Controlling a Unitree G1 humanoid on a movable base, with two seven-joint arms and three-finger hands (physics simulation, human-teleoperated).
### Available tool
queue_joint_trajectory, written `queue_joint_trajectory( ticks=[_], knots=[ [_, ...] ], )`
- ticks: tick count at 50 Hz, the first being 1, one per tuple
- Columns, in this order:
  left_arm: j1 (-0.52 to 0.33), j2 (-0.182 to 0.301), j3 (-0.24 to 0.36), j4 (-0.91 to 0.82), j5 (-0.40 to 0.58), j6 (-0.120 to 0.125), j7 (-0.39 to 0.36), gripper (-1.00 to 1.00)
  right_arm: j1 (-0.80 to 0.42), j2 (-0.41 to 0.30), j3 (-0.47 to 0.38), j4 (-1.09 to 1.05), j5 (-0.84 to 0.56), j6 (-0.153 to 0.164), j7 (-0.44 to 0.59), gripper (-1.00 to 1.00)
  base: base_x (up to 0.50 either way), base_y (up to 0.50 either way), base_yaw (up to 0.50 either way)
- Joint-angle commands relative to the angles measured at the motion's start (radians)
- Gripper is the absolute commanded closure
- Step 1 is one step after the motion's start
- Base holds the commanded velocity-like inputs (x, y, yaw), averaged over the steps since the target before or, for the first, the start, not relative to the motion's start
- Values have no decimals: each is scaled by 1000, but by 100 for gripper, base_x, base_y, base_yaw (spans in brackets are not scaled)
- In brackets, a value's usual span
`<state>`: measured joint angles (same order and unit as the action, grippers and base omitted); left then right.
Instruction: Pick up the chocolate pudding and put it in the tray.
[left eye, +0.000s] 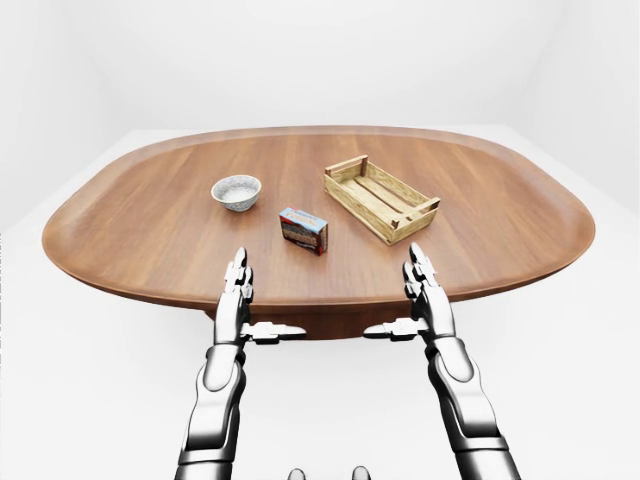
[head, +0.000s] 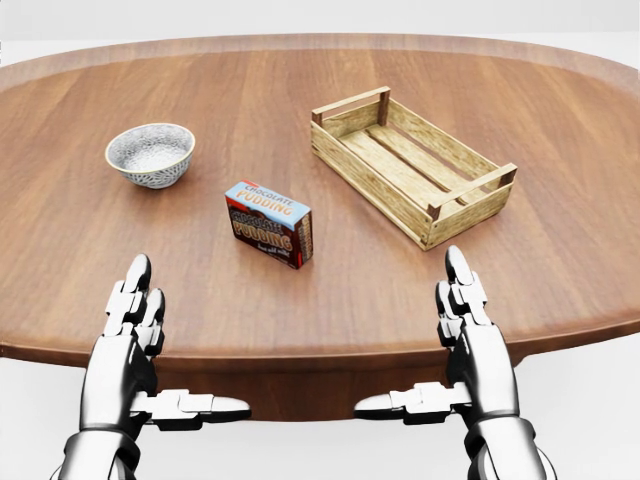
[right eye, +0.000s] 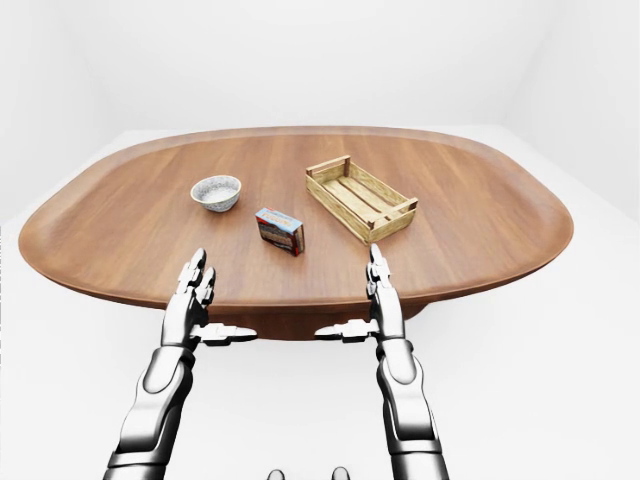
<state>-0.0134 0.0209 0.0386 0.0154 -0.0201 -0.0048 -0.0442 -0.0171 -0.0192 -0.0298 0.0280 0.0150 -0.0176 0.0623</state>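
The chocolate pudding box (head: 268, 223), blue on top with a dark printed face, stands on the wooden table (head: 300, 100) near the middle of the head view. The wooden slatted tray (head: 362, 176) lies empty to its upper right. My left hand (head: 140, 330) is open at the lower left, over the table's near edge, below and left of the box. My right hand (head: 465, 330) is open at the lower right, below the tray. Both hands are empty, with thumbs pointing inward. In the left-eye view the box (left eye: 303, 230) and the tray (left eye: 380, 198) show small.
A patterned grey-white bowl (head: 150, 154) stands on the table to the upper left of the box. The oval table's rim (left eye: 320, 298) runs just under my hands. White floor surrounds the table.
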Motion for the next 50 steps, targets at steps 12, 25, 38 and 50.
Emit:
queue_joint_trajectory(
  ticks=[12,25,38,50],
  knots=[
    [3,0,-1,-7,2,4,-1,-100,-2,0,-1,0,3,5,0,-100,0,25,0],
    [-3,-1,-1,9,3,-2,0,-100,-5,0,-3,4,5,9,-1,-100,0,24,0],
    [-10,0,1,24,1,-1,2,-100,-10,-1,-9,10,17,17,-5,-100,0,15,0],
    [-2,0,-2,9,2,4,1,-100,-5,-1,-7,0,19,22,-5,-100,1,0,0]
  ],
)
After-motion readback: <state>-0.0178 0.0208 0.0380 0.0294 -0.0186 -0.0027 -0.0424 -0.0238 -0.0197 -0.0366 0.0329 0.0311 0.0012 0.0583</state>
